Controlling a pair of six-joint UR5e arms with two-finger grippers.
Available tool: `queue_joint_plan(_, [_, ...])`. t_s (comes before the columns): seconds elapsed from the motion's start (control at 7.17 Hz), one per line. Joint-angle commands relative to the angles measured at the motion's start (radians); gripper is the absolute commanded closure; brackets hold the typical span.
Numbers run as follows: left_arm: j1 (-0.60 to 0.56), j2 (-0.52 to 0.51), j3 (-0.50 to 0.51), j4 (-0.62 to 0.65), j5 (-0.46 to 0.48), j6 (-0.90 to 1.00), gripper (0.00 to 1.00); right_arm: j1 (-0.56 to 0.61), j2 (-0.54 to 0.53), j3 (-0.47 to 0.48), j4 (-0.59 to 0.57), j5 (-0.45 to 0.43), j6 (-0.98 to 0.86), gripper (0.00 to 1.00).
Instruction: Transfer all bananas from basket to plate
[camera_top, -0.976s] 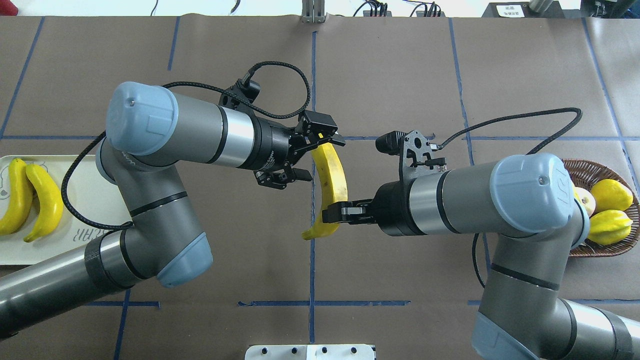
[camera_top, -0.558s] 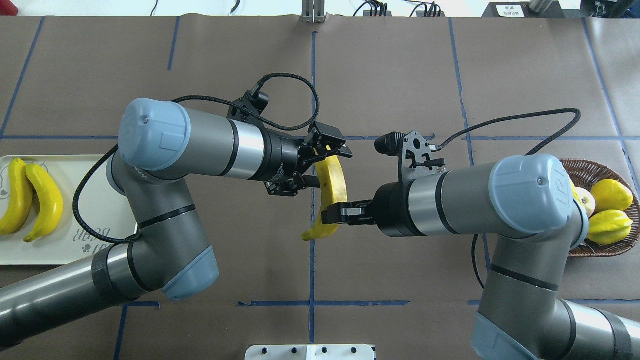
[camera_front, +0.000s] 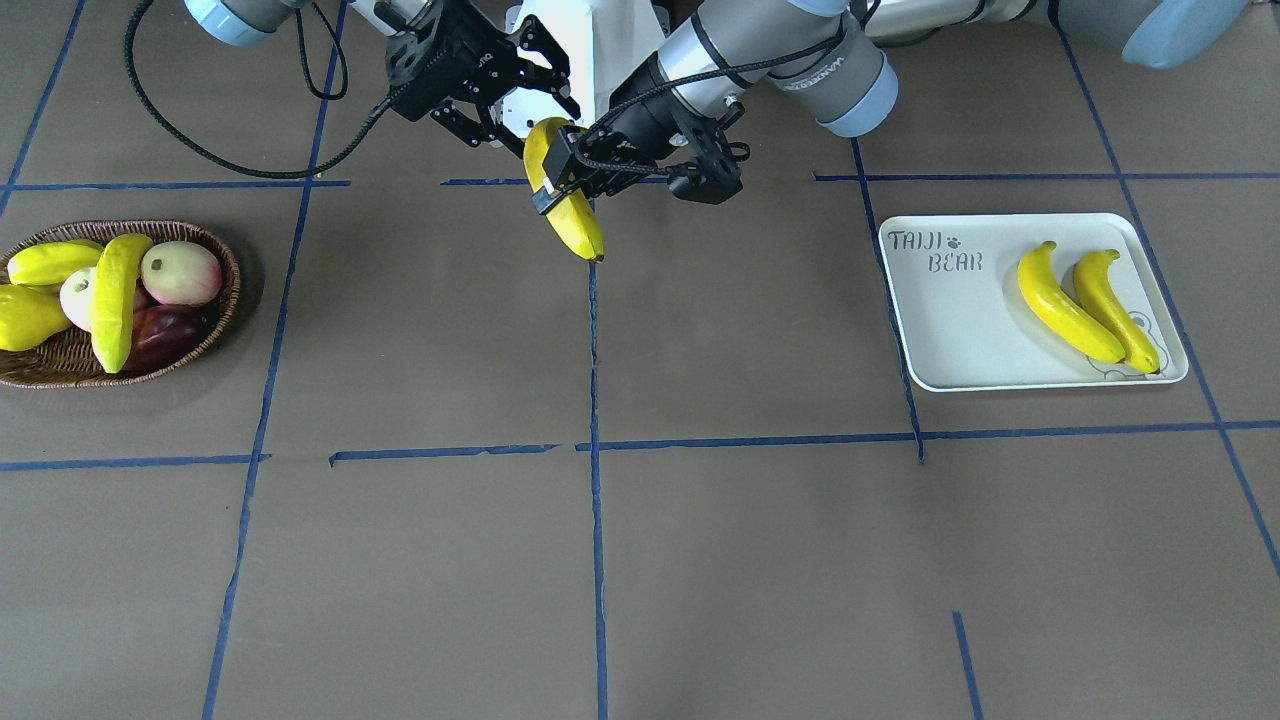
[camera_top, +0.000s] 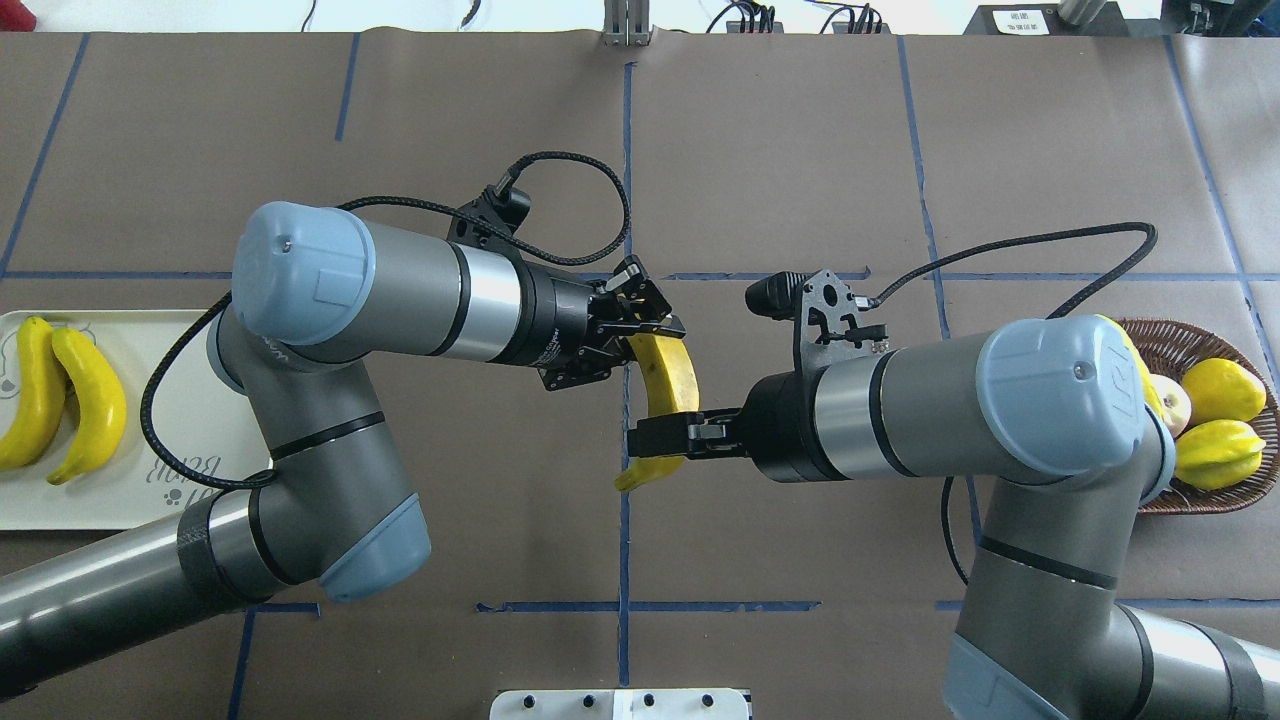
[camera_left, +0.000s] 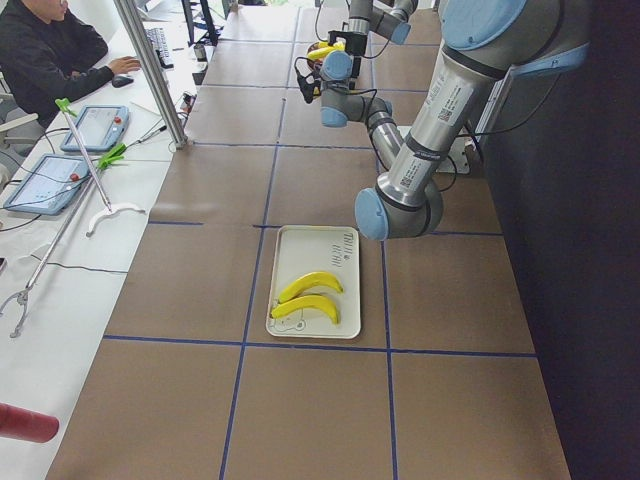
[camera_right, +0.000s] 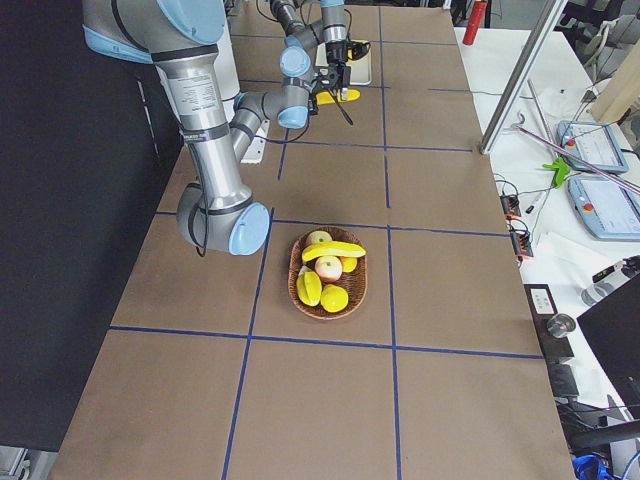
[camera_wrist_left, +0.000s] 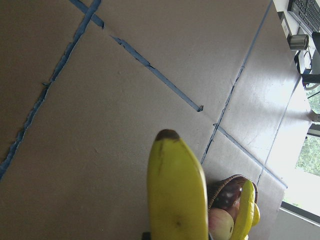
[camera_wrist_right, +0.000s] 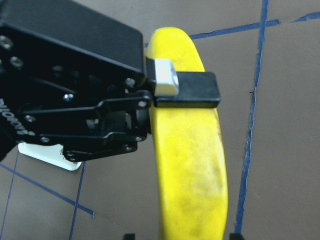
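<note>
One banana (camera_top: 668, 375) hangs in the air over the table's middle, held by my left gripper. My left gripper (camera_top: 645, 328) is shut on its far end, and one of its fingers (camera_wrist_right: 197, 90) lies across the banana (camera_wrist_right: 190, 165) in the right wrist view. My right gripper (camera_top: 655, 437) is opening around the near part. Two bananas (camera_top: 60, 400) lie on the white plate (camera_top: 100, 505) at the left. One banana (camera_front: 115, 300) lies across the other fruit in the wicker basket (camera_front: 70, 372) and is mostly hidden behind my right arm in the overhead view.
The basket (camera_top: 1190, 340) also holds plump yellow fruits (camera_top: 1225, 390), pink-white apples (camera_front: 180, 272) and a dark red fruit (camera_front: 165, 330). Blue tape lines cross the brown table cover. A white base plate (camera_top: 620, 703) sits at the near edge. An operator (camera_left: 50, 50) sits beyond the table.
My left gripper moved onto the banana's far end and shut on it. The banana and my right gripper shifted slightly toward the robot.
</note>
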Motion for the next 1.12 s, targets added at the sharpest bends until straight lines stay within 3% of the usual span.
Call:
queue_joint_plan(0.0, [-0.030,0.014,-0.002,0.013,-0.006,0.015,1.00,0.009,-0.001,0.011,-0.004,0.003,0.000,0.00])
queue_joint_plan(0.14, [-0.072,0.075,-0.015,0.023,-0.037,0.024,1.00,0.023,-0.009,0.036,-0.030,0.003,0.000,0.00])
queue_joint_plan(0.42, [-0.247,0.242,-0.029,0.047,-0.213,0.305,1.00,0.067,-0.007,0.163,-0.265,0.012,0.000,0.00])
queue_joint_plan(0.84, [-0.360,0.597,-0.029,0.066,-0.205,0.651,1.00,0.142,-0.013,0.192,-0.405,0.015,-0.011,0.00])
queue_joint_plan(0.98, [-0.362,0.665,-0.029,0.067,-0.148,0.703,1.00,0.147,-0.013,0.186,-0.410,0.007,-0.014,0.00])
